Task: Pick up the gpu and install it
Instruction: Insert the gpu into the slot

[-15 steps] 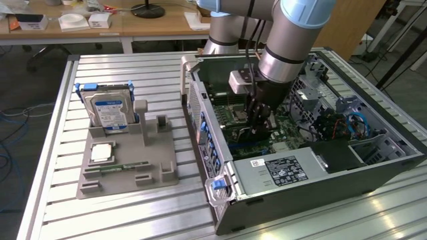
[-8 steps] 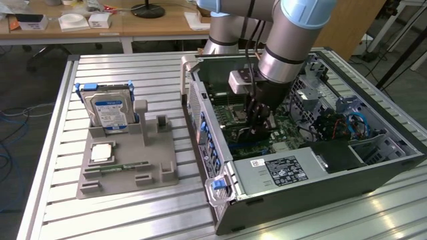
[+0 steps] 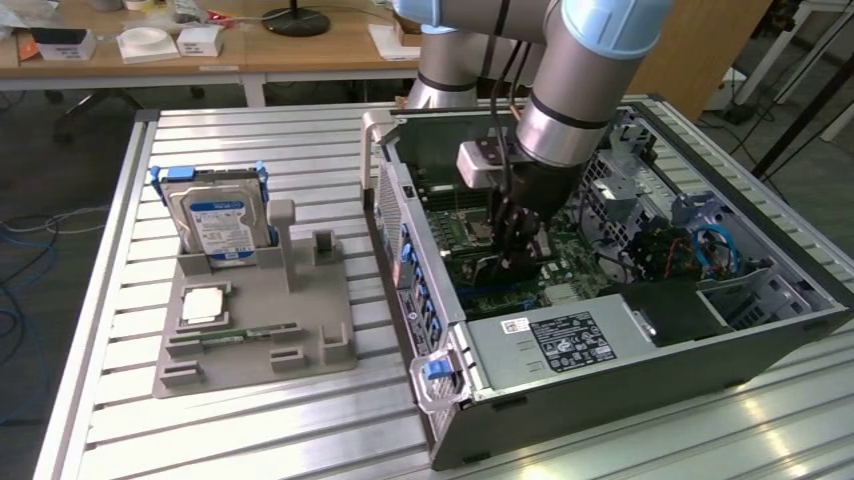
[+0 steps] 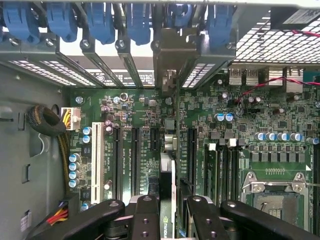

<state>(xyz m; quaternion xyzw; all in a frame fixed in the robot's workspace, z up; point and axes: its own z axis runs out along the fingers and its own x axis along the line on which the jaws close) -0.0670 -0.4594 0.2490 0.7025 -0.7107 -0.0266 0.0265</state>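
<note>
While the exterior view took in the whole counter [image 3: 267, 430], with the open computer case [image 3: 641, 385] lying on its side on the exterior view's right and a grey holder [image 3: 287, 300] on its left bearing an upright hard drive [image 3: 220, 225] at the far end and a memory stick [image 3: 247, 335] flat nearer the front, the wrist view looked into the case alone; in the exterior view the arm [image 3: 574, 100] hung down into the case with the end effector [image 3: 514, 250] low over the motherboard [image 4: 280, 150], its load hard to make out there; the wrist view showed the black fingers [image 4: 145, 210] clamped on the gpu [image 4: 169, 140], one on either side; the card stood on edge between them, running away from the fingers toward the row of blue latches [image 4: 100, 20], its metal bracket [image 4: 167, 55] at the case's slotted rear wall; it lay in line among the black expansion slots [image 4: 134, 155]; whether it sat in a slot could not be told.
</note>
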